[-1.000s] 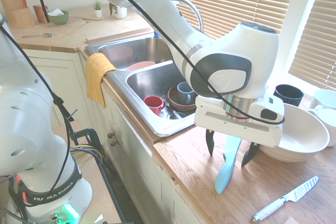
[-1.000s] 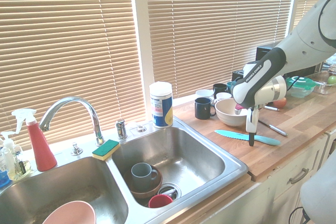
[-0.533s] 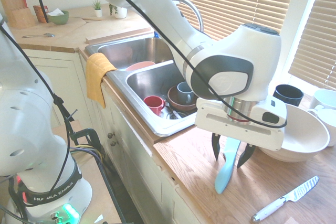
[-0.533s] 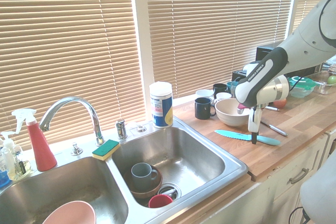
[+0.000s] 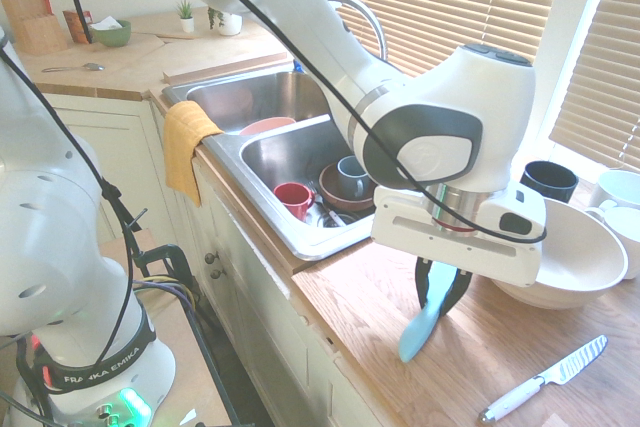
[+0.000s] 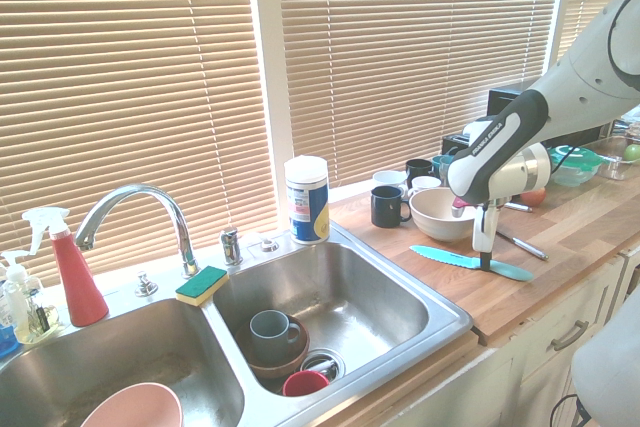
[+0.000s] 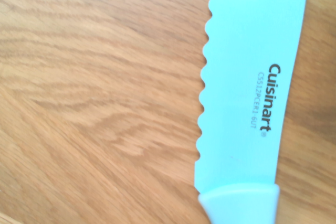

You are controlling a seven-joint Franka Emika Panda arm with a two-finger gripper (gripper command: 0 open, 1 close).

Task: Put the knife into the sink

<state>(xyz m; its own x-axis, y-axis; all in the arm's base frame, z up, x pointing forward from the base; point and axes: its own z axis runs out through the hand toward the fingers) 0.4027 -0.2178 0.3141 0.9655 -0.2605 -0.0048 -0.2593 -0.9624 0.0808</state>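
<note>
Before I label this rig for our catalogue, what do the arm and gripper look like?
A glossy white arm with rounded segments and dark grey joint panels, a black cable running along it. The gripper has a flat white body and short black fingers. White lettering marks the forearm.

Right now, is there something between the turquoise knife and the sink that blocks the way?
Nothing visible does. Bare wooden counter lies between the knife and the sink; the pincer is around the knife.
</note>
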